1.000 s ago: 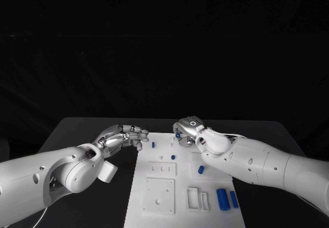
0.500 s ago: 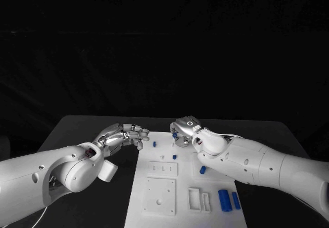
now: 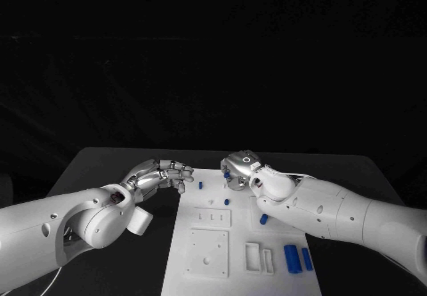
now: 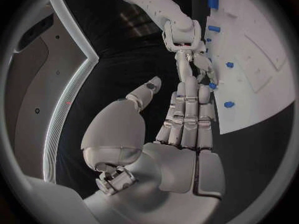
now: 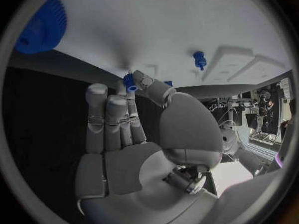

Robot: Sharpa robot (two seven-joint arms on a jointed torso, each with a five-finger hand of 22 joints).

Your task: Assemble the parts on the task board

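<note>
Pinching a small blue gear [image 5: 129,81] over the far edge of the white board [image 3: 207,246], the right hand [image 3: 245,168] could drop or tilt it through so slight a grip, while the left hand [image 3: 163,176] hovers empty beside the board, fingers loosely curled.

R hand [image 3: 242,168] creeps a touch farther along the task board [image 3: 207,246] w/ its small blue part [image 5: 129,81] pinched; L hand [image 3: 160,176] holds still.

I find no legible text, label, brand or number in any view. The task board [image 3: 207,246] carries no readable markings.
</note>
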